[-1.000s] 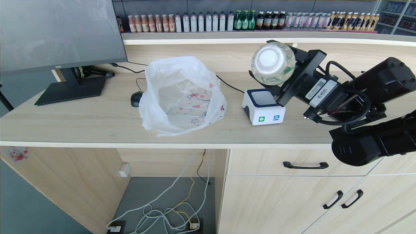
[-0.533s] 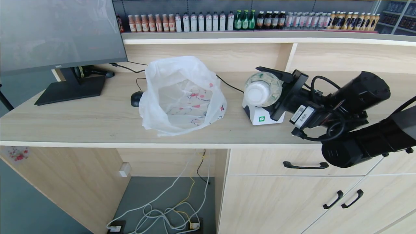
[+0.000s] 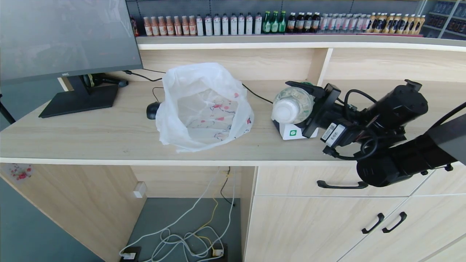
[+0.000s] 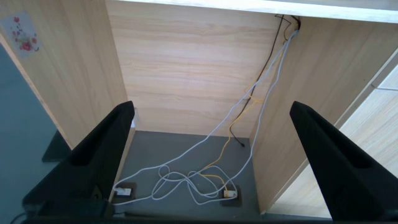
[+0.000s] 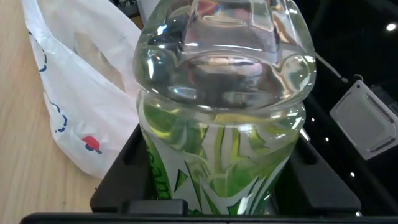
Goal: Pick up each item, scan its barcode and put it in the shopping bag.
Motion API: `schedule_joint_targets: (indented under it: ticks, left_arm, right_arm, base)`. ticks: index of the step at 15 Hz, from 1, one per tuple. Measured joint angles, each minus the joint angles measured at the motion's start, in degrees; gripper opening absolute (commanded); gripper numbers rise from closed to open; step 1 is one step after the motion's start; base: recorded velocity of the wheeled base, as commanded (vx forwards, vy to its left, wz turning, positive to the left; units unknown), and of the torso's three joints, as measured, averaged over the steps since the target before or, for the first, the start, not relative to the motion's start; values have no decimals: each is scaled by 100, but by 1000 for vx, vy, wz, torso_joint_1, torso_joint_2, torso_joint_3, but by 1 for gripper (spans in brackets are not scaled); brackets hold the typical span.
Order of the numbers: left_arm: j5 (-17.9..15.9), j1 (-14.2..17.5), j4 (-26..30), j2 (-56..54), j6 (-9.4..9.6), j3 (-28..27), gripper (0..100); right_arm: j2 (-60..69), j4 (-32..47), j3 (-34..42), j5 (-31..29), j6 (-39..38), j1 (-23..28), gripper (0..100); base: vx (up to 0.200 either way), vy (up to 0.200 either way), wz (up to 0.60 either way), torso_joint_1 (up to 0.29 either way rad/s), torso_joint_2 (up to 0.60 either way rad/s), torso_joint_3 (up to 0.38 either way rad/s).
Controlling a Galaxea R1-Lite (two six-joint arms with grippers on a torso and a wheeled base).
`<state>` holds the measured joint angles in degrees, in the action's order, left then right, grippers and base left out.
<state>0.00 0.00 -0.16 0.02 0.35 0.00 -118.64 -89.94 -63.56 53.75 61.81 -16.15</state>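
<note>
Right arm: the right gripper [image 3: 299,110] is clamped on a clear plastic bottle [image 3: 290,103], one black finger above it and one below. The bottle lies on its side, white cap [image 3: 286,109] turned toward me. From the right wrist camera the bottle [image 5: 224,124] sits between the finger pads, with a green-and-white label wrapped round its body; I cannot make out the label's print.

The bottle is held directly over the barcode scanner [image 3: 285,131], a small white box carrying a green icon on its front face. I cannot tell whether bottle and scanner touch.

The shopping bag [image 3: 204,105] stands open on the wooden counter [image 3: 91,134], just left of the scanner. It is white plastic with red and blue print.

Left arm: the left gripper [image 4: 217,155] hangs below counter level with its fingers spread wide and nothing between them, facing loose cables [image 4: 186,180] on the floor.

Also noted: a monitor [image 3: 65,36] at the far left, a black mouse [image 3: 152,110] beside the bag, and two white stickers [image 3: 333,131] on the right wrist, their print too small to read.
</note>
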Motion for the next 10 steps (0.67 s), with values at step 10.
schedule_joint_targets:
  ticks: [10]
  left_arm:
    - [0, 0, 0, 0, 0, 0, 100]
  right_arm:
    - [-145, -11, 11, 0, 43, -21, 0]
  base:
    - [0, 0, 0, 0, 0, 0]
